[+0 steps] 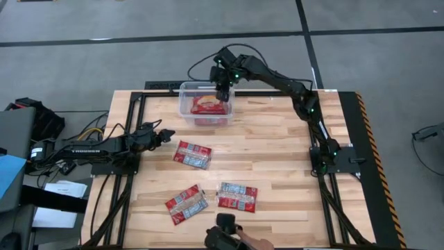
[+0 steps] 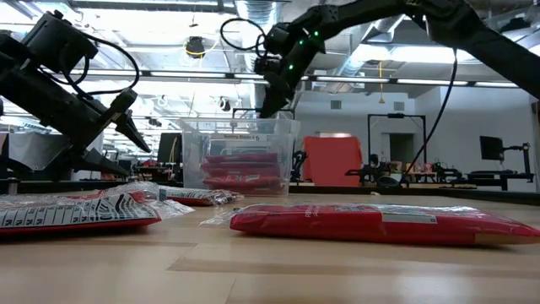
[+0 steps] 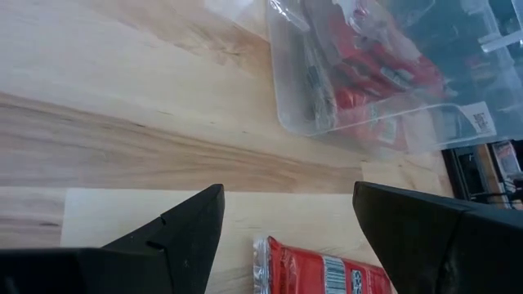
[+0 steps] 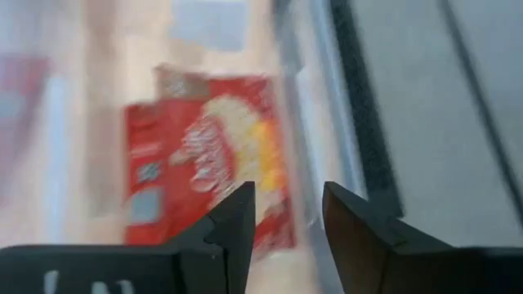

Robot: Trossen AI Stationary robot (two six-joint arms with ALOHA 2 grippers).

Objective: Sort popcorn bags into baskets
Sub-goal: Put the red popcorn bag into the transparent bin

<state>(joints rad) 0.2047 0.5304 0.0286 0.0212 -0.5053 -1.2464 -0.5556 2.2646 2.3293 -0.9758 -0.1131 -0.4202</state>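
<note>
The clear plastic bin (image 1: 187,111) (image 2: 240,127) stands at the table's far edge with several red popcorn packets (image 1: 207,105) (image 4: 204,163) lying flat inside. My right gripper (image 1: 223,96) (image 2: 268,108) (image 4: 288,216) hangs open just above the bin's right part, over the top packet, holding nothing. My left gripper (image 1: 166,135) (image 3: 286,237) is partly open, low over the table's left side, pointing at the nearest loose packet (image 1: 192,154) (image 3: 327,269). Two more packets (image 1: 186,203) (image 1: 238,196) lie flat near the near edge.
A dark device (image 1: 225,237) sits at the table's near edge. Bare wood lies between the bin and the loose packets and across the table's right half (image 1: 291,160). In the low view, packets (image 2: 76,211) (image 2: 380,221) lie close in front.
</note>
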